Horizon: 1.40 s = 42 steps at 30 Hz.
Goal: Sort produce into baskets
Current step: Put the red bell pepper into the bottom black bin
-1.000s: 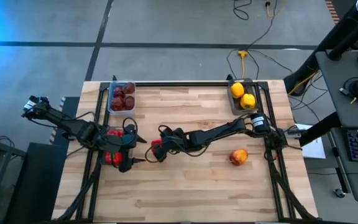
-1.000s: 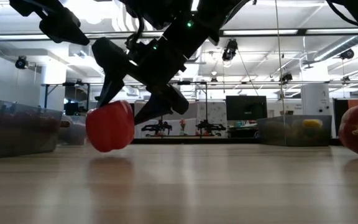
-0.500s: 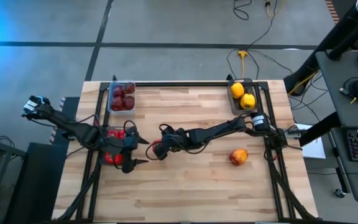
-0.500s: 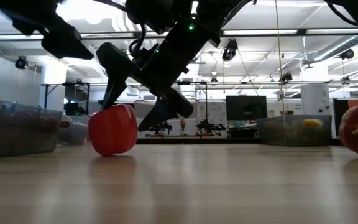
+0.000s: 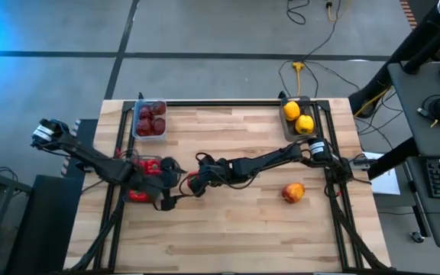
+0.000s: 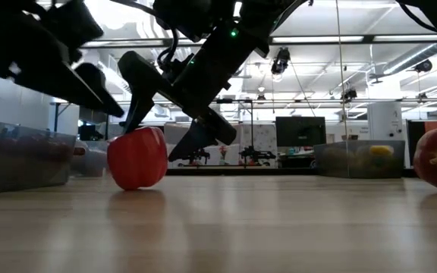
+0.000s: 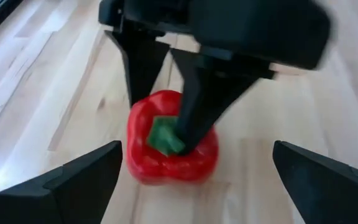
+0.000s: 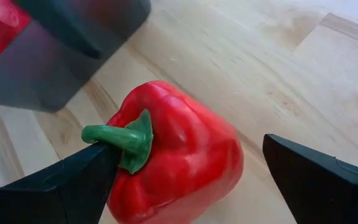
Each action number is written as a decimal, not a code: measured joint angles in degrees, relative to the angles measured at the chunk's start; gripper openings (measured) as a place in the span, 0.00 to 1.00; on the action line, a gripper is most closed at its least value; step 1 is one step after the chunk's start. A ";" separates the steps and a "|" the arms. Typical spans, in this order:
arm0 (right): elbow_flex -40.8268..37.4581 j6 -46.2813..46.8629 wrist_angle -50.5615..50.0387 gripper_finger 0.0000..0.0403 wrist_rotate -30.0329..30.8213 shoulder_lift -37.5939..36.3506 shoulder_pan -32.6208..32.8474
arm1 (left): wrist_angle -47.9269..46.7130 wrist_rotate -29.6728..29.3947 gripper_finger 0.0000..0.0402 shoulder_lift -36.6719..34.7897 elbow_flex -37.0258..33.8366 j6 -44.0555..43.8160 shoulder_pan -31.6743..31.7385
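A bright red pepper (image 5: 192,182) with a green stem rests on the table near its middle and also shows in the low view (image 6: 135,158). My right gripper (image 5: 194,183) is open, with one finger on either side of the pepper (image 8: 179,155). My left gripper (image 5: 176,186) is open and empty just left of the pepper, facing it (image 7: 173,143). An orange-red fruit (image 5: 293,192) lies on the table at the right. One basket (image 5: 150,120) holds maroon pieces, one (image 5: 298,117) holds yellow ones, and one (image 5: 137,180) under my left arm holds red peppers. My right gripper has one finger (image 8: 61,180) against the free end of the pepper's green stem (image 8: 104,135). The other finger (image 8: 316,180) stands apart from the pepper's side. The fingers come slanting down from the table's right. The pepper rests on the table.
The maroon basket stands at the far left and the yellow basket at the far right. Black frame rails run along the table's left and right edges. Bare wood lies toward the near edge.
The pepper has come down from a slight tilt just above the table and now rests on it, with my right gripper still around it. My left gripper has gone toward the table's right edge, closer to the pepper.
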 joint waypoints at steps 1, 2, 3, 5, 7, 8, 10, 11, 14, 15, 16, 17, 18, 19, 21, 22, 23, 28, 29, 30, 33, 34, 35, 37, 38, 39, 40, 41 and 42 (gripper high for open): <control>0.00 0.00 0.02 0.95 0.01 0.00 0.02 | 1.20 -0.04 0.99 1.21 0.00 -0.01 0.55; 0.00 0.00 0.00 0.95 -0.01 0.00 0.07 | 2.21 -0.05 0.99 2.52 0.00 0.15 1.10; 0.00 0.00 0.00 0.95 -0.03 0.01 0.08 | 3.07 -0.18 0.99 3.85 -0.02 0.66 1.66; 0.00 0.25 0.00 0.95 -0.13 0.04 0.09 | 4.90 -2.41 0.99 6.40 0.04 1.29 2.53; 0.00 0.51 0.01 0.95 -0.14 0.07 0.09 | 6.12 -5.60 0.99 8.51 0.32 1.10 3.38; 0.00 0.59 -0.13 0.95 -0.01 0.07 0.09 | 6.69 -5.86 1.00 9.48 0.47 0.86 3.77; 0.00 0.52 -0.18 0.95 -0.44 0.07 0.07 | 8.46 -6.01 1.00 11.44 0.64 1.15 4.06; 0.00 0.40 -0.20 0.95 -0.53 0.08 0.10 | 9.17 -5.56 1.00 12.40 0.75 1.86 4.11; -0.20 0.39 -0.90 0.95 -0.85 0.36 0.13 | 11.38 -3.86 1.00 15.47 1.04 4.00 4.11; -0.20 0.38 -0.88 0.95 -0.88 0.39 0.15 | 12.41 -3.85 1.00 16.39 1.19 4.21 4.11; -0.20 0.38 -0.77 0.95 -0.86 0.39 0.15 | 13.56 -3.99 1.00 17.34 1.36 4.09 4.18; -0.20 0.42 -0.64 0.95 -0.86 0.39 0.13 | 13.66 -4.34 1.00 18.18 1.53 3.61 4.27; -0.19 0.42 -0.47 0.95 -0.81 0.37 0.13 | 13.50 -4.67 1.00 19.01 1.60 3.05 4.44; -0.20 0.38 -0.81 0.95 -0.76 0.37 0.13 | 13.47 -5.12 1.00 19.81 1.85 2.40 4.49; -0.22 0.28 -1.07 0.95 -0.82 0.37 0.20 | 13.65 -5.37 0.99 21.21 2.22 1.33 4.54; -0.32 0.20 -1.14 0.95 -0.84 0.37 0.22 | 13.73 -5.43 0.98 21.93 2.51 0.82 4.54; -0.41 0.19 -1.18 0.95 -0.80 0.37 0.24 | 13.96 -5.52 0.97 22.59 2.83 0.59 4.55; -0.55 0.08 -1.41 0.95 -0.37 0.37 0.28 | 14.12 -6.43 0.88 24.72 3.94 -1.21 4.57; -0.55 0.06 -1.42 0.95 -0.44 0.37 0.29 | 14.04 -6.44 0.86 24.90 4.00 -1.36 4.57; -0.55 -0.03 -1.54 0.95 -0.81 0.37 0.26 | 13.99 -6.47 0.84 24.87 4.02 -1.66 4.57; 0.32 -0.42 -3.89 0.95 -3.20 -0.02 0.20 | 12.87 -5.59 0.80 23.90 4.02 -2.62 4.59; 0.95 -0.62 -5.10 0.95 -3.99 -0.25 0.22 | 11.91 -5.34 0.80 23.28 4.03 -2.69 4.60; 1.73 -1.11 -6.67 0.95 -4.85 -0.64 0.22 | 10.61 -5.13 0.80 22.59 4.04 -2.57 4.58; 3.77 -2.99 -11.29 0.95 -7.05 -1.88 0.48 | 7.08 -5.48 0.81 20.84 3.94 -2.14 4.53; 5.15 -3.99 -13.46 0.95 -7.82 -2.58 0.71 | 5.39 -5.46 0.81 19.60 3.89 -2.12 4.61; 6.70 -4.92 -15.49 0.95 -8.00 -3.03 0.93 | 3.62 -5.42 0.81 18.47 3.84 -2.12 4.61; 8.13 -5.98 -18.15 0.95 -7.95 -3.70 1.06 | 1.94 -5.42 0.81 17.20 3.82 -2.14 4.61; 9.46 -7.01 -21.11 0.95 -7.95 -4.29 1.21 | 0.03 -5.39 0.81 15.69 3.88 -2.12 4.59; 10.91 -7.96 -23.42 0.95 -7.91 -4.57 1.36 | -2.17 -5.38 0.81 14.22 4.16 -2.03 4.57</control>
